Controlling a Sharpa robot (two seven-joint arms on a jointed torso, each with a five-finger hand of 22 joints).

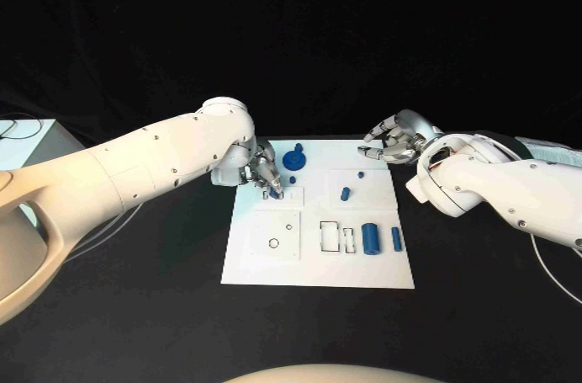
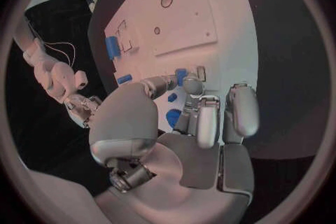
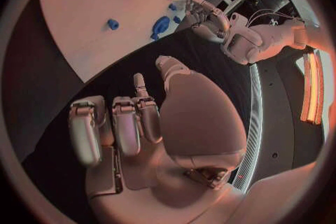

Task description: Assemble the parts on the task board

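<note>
– Parts first: where do they lie?
– All on the board [image 1: 318, 257], the white plate in the middle of the black table [image 1: 145, 316]. A round blue piece [image 1: 293, 158] sits near the board's far edge. A small peg [image 1: 360, 176] and another small stub [image 1: 345, 193] are on the board's right half, toward its far end. A thick cylinder [image 1: 370, 237] and a thin cylinder [image 1: 395, 239] lie side by side on the right half, nearer the robot, close together but apart.
– And the left hand?
– The left hand [image 1: 265, 177] is over the board's far left part, just beside the round blue piece, fingers pointing down at the plate. In the wrist view, the thumb and a fingertip [image 2: 192, 85] meet around a little blue bit [image 2: 181, 75] at the board's surface.
– Is it gripping that bit?
– I cannot tell. The tips are right against it, but whether they pinch it or only touch it is unclear.
– The right hand?
– The right hand [image 1: 390, 143] is off the board, over the table just past the board's far right corner. Its fingers are curled in toward the palm and nothing is in them.
– Anything else on the board?
– Outlined rectangular slots [image 1: 330, 236] just left of the thick cylinder, and a small round hole [image 1: 274, 243] on the board's left half.
</note>
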